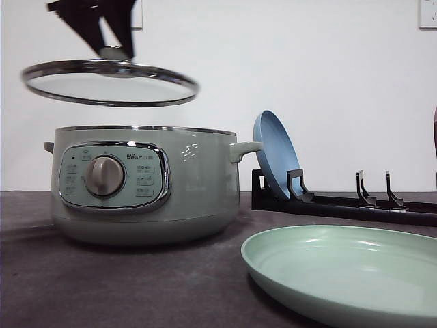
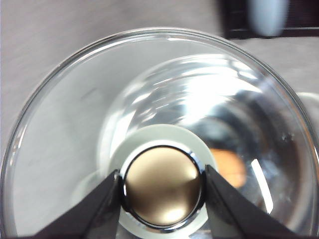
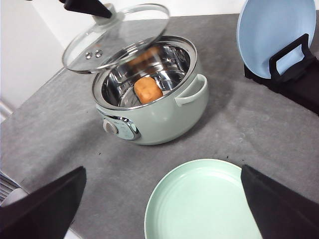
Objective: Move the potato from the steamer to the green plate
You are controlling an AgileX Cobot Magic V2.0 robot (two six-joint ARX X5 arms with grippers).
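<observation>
My left pincer (image 2: 162, 191) is clamped on the knob (image 2: 162, 191) of the glass lid (image 1: 109, 83), holding it tilted in the air above the steamer (image 1: 143, 184), whose steel bowl lies open. The potato (image 3: 148, 90) sits on the bottom of that bowl, toward the side nearest the handle; the green plate (image 3: 199, 199) waits bare on the grey surface (image 3: 60, 139), near the steamer and just in front of the rack (image 1: 341, 201) that props a blue plate (image 1: 276, 157). The risks, as I judge them: the round chrome knob could slip between my two narrow fingers (image 2: 99, 204) and the lid drop onto the rim, and the lid hangs partly over the opening, so my right arm reaching in could strike it. My right pincer (image 3: 162, 204) hovers above the green plate with its fingers spread wide, holding nothing. A potato that smooth and rounded could also roll out of a loose grasp on the way across.
</observation>
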